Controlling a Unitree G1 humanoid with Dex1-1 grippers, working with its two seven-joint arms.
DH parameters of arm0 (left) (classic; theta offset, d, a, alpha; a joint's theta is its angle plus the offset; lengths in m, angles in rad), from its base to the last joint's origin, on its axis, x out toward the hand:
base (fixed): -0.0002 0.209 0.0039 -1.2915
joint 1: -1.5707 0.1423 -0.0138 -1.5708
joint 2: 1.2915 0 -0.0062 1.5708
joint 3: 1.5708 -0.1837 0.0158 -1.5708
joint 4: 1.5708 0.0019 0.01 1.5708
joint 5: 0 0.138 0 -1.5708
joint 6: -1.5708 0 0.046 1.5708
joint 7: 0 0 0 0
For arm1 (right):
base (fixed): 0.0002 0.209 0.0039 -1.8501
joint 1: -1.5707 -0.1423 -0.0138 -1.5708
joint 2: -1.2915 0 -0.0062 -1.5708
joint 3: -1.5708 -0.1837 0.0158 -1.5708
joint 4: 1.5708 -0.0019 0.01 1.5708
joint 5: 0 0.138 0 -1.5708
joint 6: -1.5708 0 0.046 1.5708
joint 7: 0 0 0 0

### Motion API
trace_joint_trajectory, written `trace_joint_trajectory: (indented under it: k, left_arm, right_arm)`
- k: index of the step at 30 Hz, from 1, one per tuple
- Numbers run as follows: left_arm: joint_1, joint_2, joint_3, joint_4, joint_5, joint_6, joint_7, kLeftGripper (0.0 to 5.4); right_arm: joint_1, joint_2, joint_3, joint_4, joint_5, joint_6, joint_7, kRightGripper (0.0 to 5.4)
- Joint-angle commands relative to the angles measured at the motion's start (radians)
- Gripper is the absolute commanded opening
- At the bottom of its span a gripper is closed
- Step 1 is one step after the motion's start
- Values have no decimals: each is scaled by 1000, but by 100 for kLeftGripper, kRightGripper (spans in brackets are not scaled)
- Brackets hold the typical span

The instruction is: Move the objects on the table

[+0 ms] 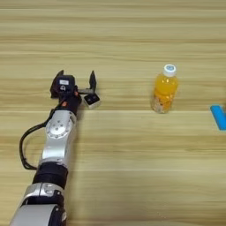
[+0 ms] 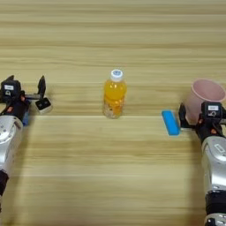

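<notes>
Black-and-white, the cube (image 1: 91,101) lies on the table (image 1: 132,167) just in front of my left gripper (image 1: 76,79), close under the right-hand finger (image 1: 92,80); whether that finger touches it cannot be made out. My left fingers stand spread apart, holding nothing. A short grey bar runs from the gripper body toward the cube. In the right eye view a sliver of blue (image 2: 26,118) shows beside my left wrist, mostly hidden by the arm; its identity is unclear.

The bottle (image 2: 114,94) stands upright near the middle of the table, white cap on top, well apart from both arms.

Farther right, a blue piece (image 2: 170,122) lies flat, between the bottle and my right gripper (image 2: 193,115). The left eye view cuts this piece off at the picture edge.

The pink cup (image 2: 205,99) stands upright at the right, its lower part hidden behind my right gripper. One black finger (image 2: 182,115) is seen against the cup's left side; the other is out of sight, so I cannot tell whether this gripper is open, closed or clasping the cup.
</notes>
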Motion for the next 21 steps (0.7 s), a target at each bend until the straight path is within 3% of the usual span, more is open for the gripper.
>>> trace_joint_trajectory:
  k: [1, 21]
  left_arm:
    - [-14, 1, -2, 8, 7, -4, 1, 540]
    - [-13, 4, 0, 11, 6, -6, -1, 540]
  right_arm:
    - [-33, -15, 0, 47, -2, -33, -1, 535]
    - [-76, -12, -7, 146, 13, -133, -3, 535]
